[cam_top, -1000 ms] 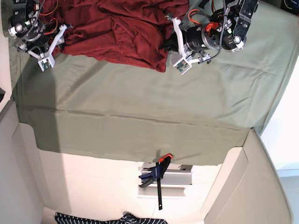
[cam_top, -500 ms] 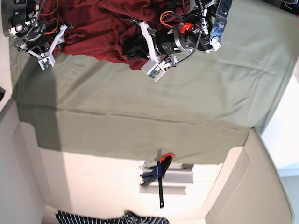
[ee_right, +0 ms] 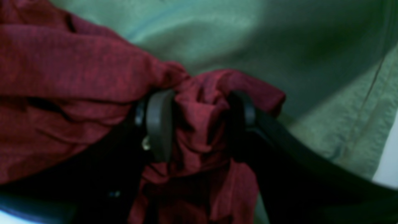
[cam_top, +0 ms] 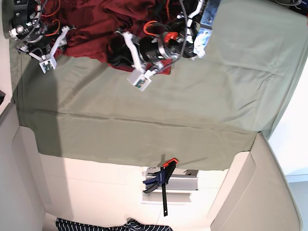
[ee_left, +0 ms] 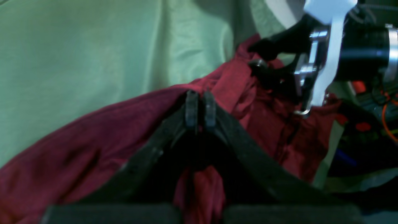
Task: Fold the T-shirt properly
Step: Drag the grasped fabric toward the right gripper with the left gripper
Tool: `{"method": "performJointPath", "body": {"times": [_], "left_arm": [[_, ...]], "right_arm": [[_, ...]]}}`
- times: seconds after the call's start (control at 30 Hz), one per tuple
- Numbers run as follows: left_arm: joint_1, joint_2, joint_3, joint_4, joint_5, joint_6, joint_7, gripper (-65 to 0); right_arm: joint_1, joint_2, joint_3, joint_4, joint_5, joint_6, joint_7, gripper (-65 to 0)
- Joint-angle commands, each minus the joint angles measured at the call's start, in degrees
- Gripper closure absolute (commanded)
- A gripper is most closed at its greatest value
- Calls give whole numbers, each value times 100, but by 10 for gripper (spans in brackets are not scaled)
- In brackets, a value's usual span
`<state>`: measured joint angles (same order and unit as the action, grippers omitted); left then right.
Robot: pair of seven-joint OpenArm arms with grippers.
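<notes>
The dark red T-shirt lies bunched at the top edge of the green cloth. My left gripper sits low on the shirt's near edge, and in the left wrist view this gripper is shut on a fold of the red T-shirt. My right gripper is at the shirt's left end. In the right wrist view that gripper is shut on a thick wad of the T-shirt. The two grippers are close; the right arm's gripper shows in the left wrist view.
The green cloth covers the table down to its front edge. Below it an orange and blue clamp holds a metal bracket. A striped garment lies at the bottom. Beige panels stand at the lower left and lower right.
My left arm has swept leftward in the base view, over the shirt toward the right gripper. The shirt is now more bunched. The right arm has barely moved.
</notes>
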<state>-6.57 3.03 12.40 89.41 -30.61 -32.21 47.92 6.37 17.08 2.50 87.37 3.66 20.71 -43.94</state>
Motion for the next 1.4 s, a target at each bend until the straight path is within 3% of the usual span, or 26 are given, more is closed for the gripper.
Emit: {"method": "performJointPath", "body": {"times": [0.0,0.3,0.53,0.67,0.87,1.1,1.37], "left_arm": [[-153,107,0,68,-107,-61,-164,0],[-415,546,0,-271,313,-61,-446,0],[-452,566,17,-542,308,-63,-264,0],[-452,564,22,-542,308,-63,-92,-254],[-476,507,22,-533,177,-168,428,-275],[-466,-22,22,140,-916,-767,1239,-274],[448,-1305,22,1915,-1585,-779,1827,-273]], "right_arm": [[74,20,11,57,42,2,4,-288],[74,20,11,57,42,2,4,-288],[74,20,11,57,42,2,4,-288],[74,20,11,57,42,2,4,-288],[74,20,11,57,42,2,4,-288],[74,20,11,57,42,2,7,-288],[74,20,11,57,39,2,7,-288]]}}
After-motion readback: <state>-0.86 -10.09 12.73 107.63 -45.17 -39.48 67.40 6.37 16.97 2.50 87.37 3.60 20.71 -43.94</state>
